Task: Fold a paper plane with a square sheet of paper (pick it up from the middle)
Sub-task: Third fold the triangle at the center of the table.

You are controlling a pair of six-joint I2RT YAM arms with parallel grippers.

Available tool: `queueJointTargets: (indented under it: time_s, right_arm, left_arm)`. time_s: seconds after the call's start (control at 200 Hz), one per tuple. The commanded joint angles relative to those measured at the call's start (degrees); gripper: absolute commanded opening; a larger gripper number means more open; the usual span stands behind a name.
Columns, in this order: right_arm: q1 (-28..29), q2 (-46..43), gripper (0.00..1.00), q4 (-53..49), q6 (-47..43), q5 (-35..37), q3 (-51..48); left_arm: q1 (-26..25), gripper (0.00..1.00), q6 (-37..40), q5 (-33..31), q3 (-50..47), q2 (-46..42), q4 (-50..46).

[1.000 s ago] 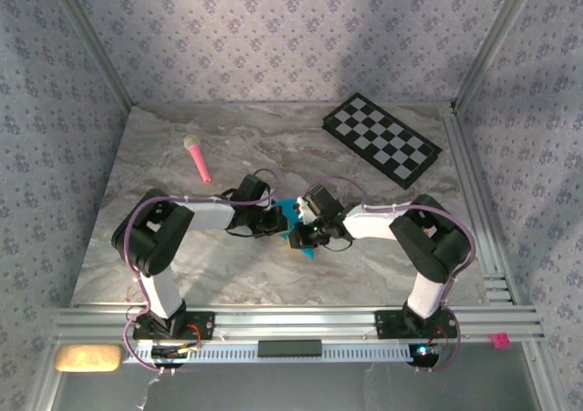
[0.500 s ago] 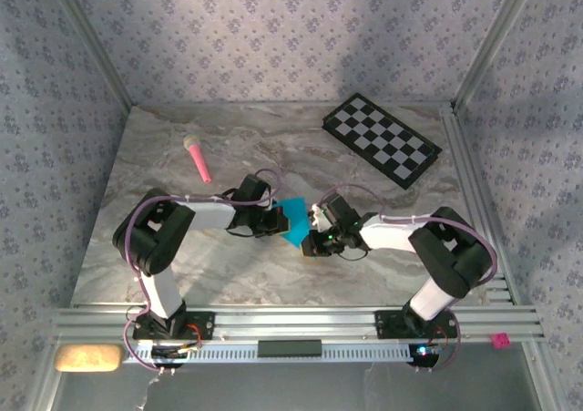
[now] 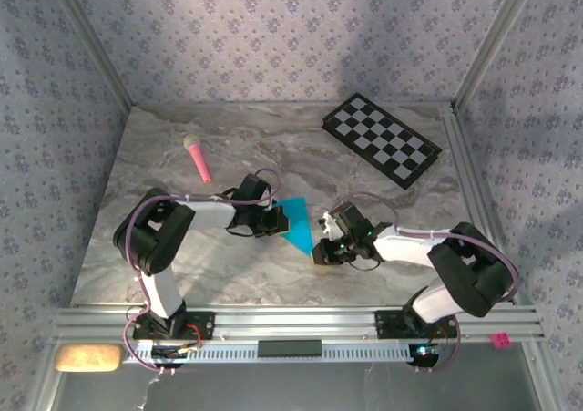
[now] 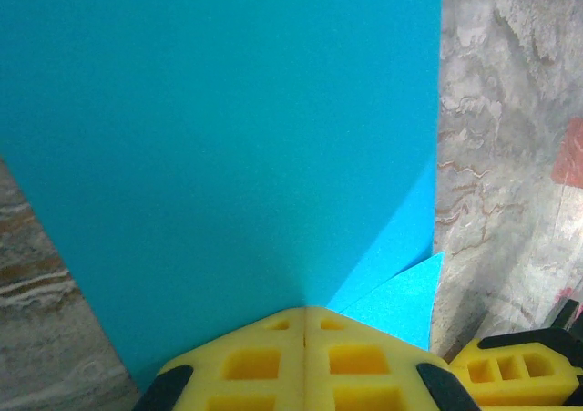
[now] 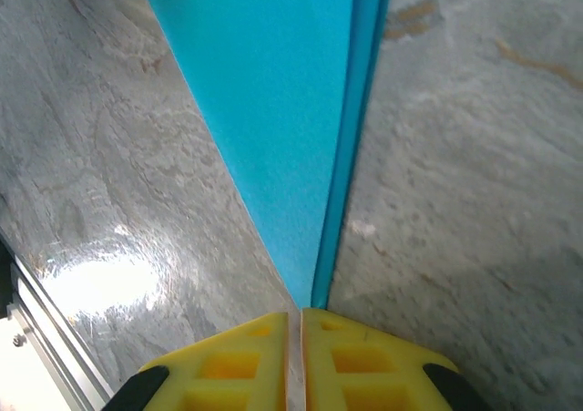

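Observation:
The square sheet of paper (image 3: pixel 296 224), bright cyan, is folded into a long triangle that lies between my two grippers at mid-table. My left gripper (image 3: pixel 273 220) is shut on its wide end; in the left wrist view the yellow jaws (image 4: pixel 304 309) meet on the paper (image 4: pixel 219 138), where a folded flap shows at the right. My right gripper (image 3: pixel 321 250) sits at the narrow point. Its jaws (image 5: pixel 301 315) stand almost together on the very tip of the paper (image 5: pixel 282 110), whose creased edge runs straight away from them. A right finger (image 4: pixel 510 370) shows at the lower right of the left wrist view.
A pink stick (image 3: pixel 198 158) lies at the back left. The black-and-white checkered board (image 3: pixel 383 140) lies at the back right. The metal rail (image 5: pixel 27 338) at the table's near edge is close to my right gripper.
My right gripper has slid along the paper's crease toward the near right, from the middle of the sheet to its point. More of the folded triangle now shows. The left gripper has held still.

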Motion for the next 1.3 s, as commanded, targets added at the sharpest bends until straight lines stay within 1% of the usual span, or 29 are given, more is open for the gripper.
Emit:
queueJointTargets:
  time_s: [0.0,0.1,0.205,0.235,0.3,0.405,0.49,0.6,0.66,0.715,0.87,1.124,1.154,1.209,1.294]
  right_arm:
    - [-0.3,-4.4,0.13,-6.5,0.3,3.1,-0.1]
    - [-0.6,-7.4,0.15,-9.2,0.8,7.3,2.2]
    - [-0.5,-6.8,0.18,-13.4,1.5,15.6,5.3]
    - [-0.4,-6.2,0.2,-13.3,1.5,16.3,5.8]
    - [-0.3,-4.7,0.28,-12.4,1.8,16.3,7.3]
    - [0.6,-2.8,0.34,-10.9,2.8,16.7,9.5]
    - [1.2,-0.8,0.37,-10.5,2.8,16.8,11.4]
    - [2.1,1.8,0.38,-9.6,2.9,16.4,13.4]
    - [2.4,3.1,0.39,-9.2,3.0,16.2,14.5]
    - [2.4,4.5,0.39,-8.6,3.1,15.3,15.3]
    - [2.5,7.5,0.37,-7.0,2.9,13.6,17.3]
    - [2.0,11.1,0.34,-6.0,2.2,10.5,19.1]
    - [2.0,11.3,0.32,-5.6,2.2,10.2,19.1]
    - [1.9,11.3,0.25,-5.1,2.2,9.6,18.9]
    - [1.7,10.8,0.19,-4.6,2.2,9.1,18.4]
  left_arm:
    - [-0.2,0.02,1.2,-4.6,-1.1,2.3,-7.5]
    - [-0.4,0.02,-0.5,-3.8,-1.8,1.1,-7.0]
    - [-0.9,0.03,-4.4,-3.6,-2.8,-0.6,-6.5]
    - [-1.1,0.03,-6.1,-3.7,-3.5,-1.3,-5.6]
    - [-1.7,0.04,-10.1,-4.3,-5.0,-3.1,-3.9]
    - [-3.1,0.06,-14.4,-5.3,-6.9,-7.3,-0.5]
    - [-3.6,0.12,-13.6,-8.2,-6.6,-11.8,-2.1]
    - [-3.4,0.25,-9.9,-13.7,-5.0,-17.0,-8.6]
    - [-2.6,0.31,-8.2,-14.7,-4.5,-18.7,-11.0]
    - [-1.1,0.35,-7.2,-13.9,-4.5,-19.1,-12.0]
    - [3.5,0.36,-6.6,-7.5,-6.0,-18.6,-10.2]
    - [6.3,0.38,-7.1,-1.9,-7.1,-17.1,-7.4]
    - [6.5,0.38,-7.1,-1.1,-7.0,-16.5,-7.2]
    - [7.0,0.38,-7.2,0.2,-6.6,-15.4,-7.0]
    - [7.3,0.38,-7.2,1.4,-6.4,-14.1,-6.5]
